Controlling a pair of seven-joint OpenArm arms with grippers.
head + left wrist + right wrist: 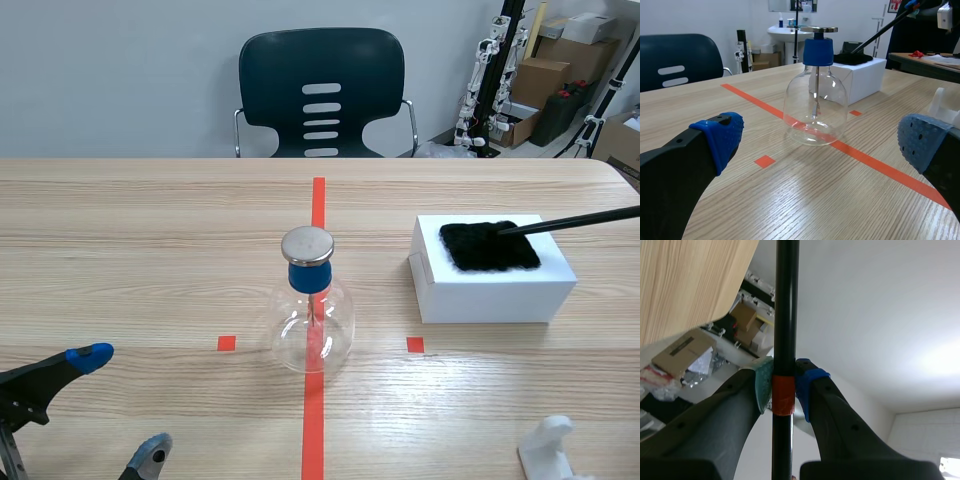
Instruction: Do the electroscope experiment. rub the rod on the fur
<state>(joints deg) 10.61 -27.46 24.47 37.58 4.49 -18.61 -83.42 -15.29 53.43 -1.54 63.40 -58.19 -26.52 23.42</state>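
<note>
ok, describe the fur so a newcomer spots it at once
On the wooden table, right of the glass flask in the scene view, sits a white box. The fur is the flat black fuzzy patch on its top, unlike the thin black rod whose tip rests on it.

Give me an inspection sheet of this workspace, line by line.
Surface: wooden table with orange-red tape marks.
Job's things: rod with its tip on the fur; the fur lies on a white box; electroscope upright on the centre line.
Clutter: white stand at the near right edge.
Grippers: left gripper open, holding nothing, low before the electroscope; right gripper shut on the rod.
Cables: nothing seen.
Surroundings: chair beyond the table; cartons behind, to the right.
</note>
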